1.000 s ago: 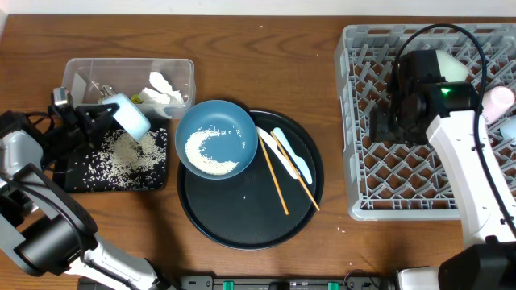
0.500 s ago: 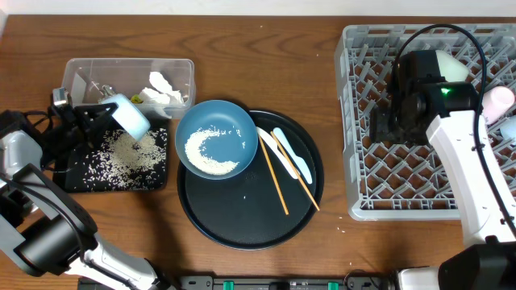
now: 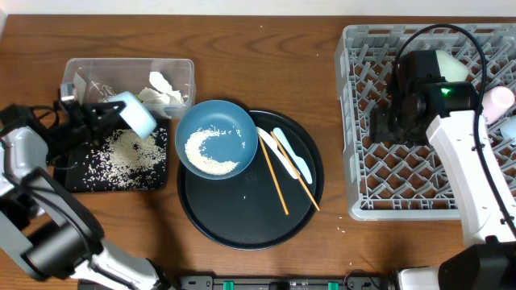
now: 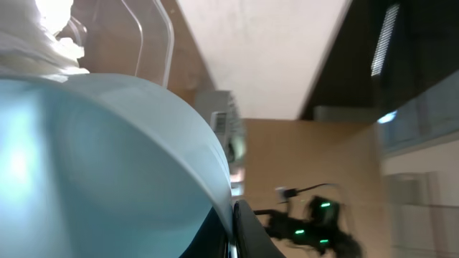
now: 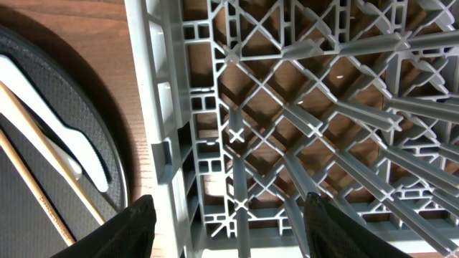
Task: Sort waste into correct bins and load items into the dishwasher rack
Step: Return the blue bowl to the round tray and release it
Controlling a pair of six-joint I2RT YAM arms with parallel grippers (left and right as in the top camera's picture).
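Small teal bowl [image 3: 135, 114], tipped on its side, hangs at ten o'clock of the table in the overhead view. The left gripper [image 3: 113, 115] pinches its rim above the rice-strewn black rectangular tray [image 3: 81, 182]. From the left wrist, the bowl's pale wall fills the nine o'clock half, with the clear tub [image 4: 147, 43] at twelve. From the right wrist, the right gripper [image 5: 229, 226] stands spread and empty above the dishwasher rack [image 5: 287, 115], a knife [image 5: 82, 158] at nine o'clock.
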